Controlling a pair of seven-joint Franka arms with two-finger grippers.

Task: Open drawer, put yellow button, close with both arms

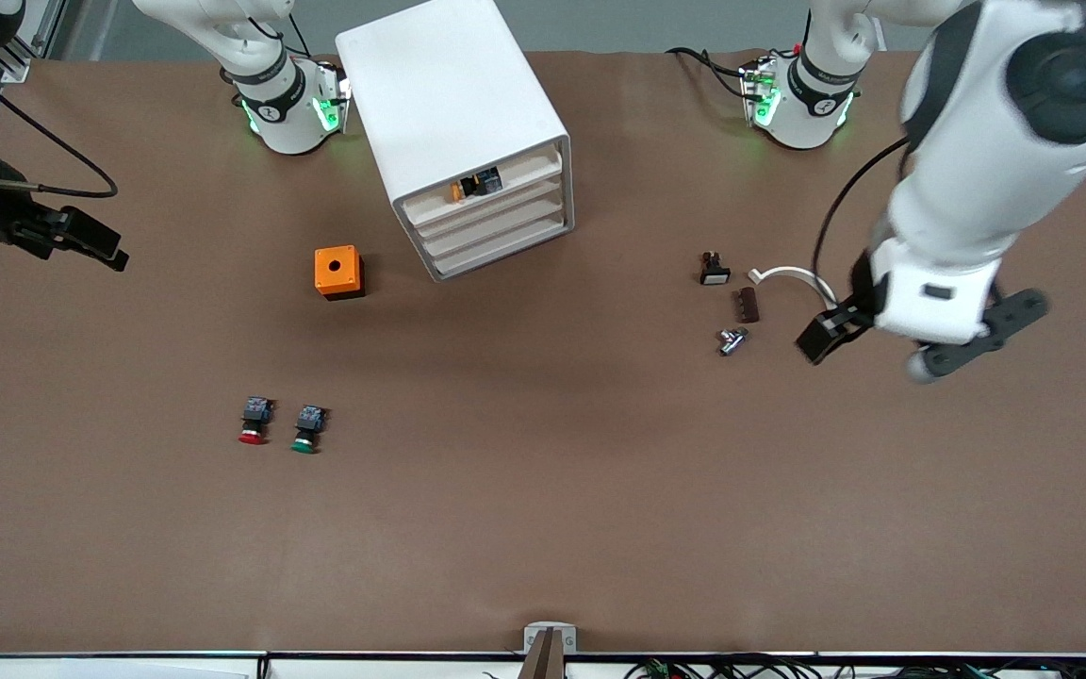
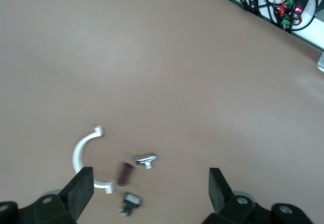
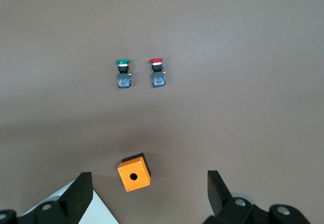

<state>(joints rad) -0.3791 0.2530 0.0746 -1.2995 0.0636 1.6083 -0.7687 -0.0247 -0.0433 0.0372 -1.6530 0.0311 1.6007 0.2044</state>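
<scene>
The white cabinet point(image 1: 449, 94) stands at the back middle of the table, between the two arm bases. Its uppermost drawer point(image 1: 505, 179) stands out a little, and the yellow button point(image 1: 460, 191) lies in it with its blue block showing. My left gripper point(image 1: 818, 344) is open and empty in the air at the left arm's end of the table, beside some small parts; its fingers point(image 2: 81, 191) are wide apart. My right gripper point(image 1: 105, 250) is open and empty at the right arm's end, with its fingers point(image 3: 78, 196) wide apart. A corner of the cabinet point(image 3: 71, 211) shows in the right wrist view.
An orange box point(image 1: 338, 272) with a round hole stands beside the cabinet. A red-capped button point(image 1: 254, 422) and a green-capped button point(image 1: 308, 429) lie nearer the front camera. A small switch point(image 1: 715, 269), a white curved clip point(image 1: 788, 275), a brown piece point(image 1: 748, 305) and a metal part point(image 1: 732, 340) lie near my left gripper.
</scene>
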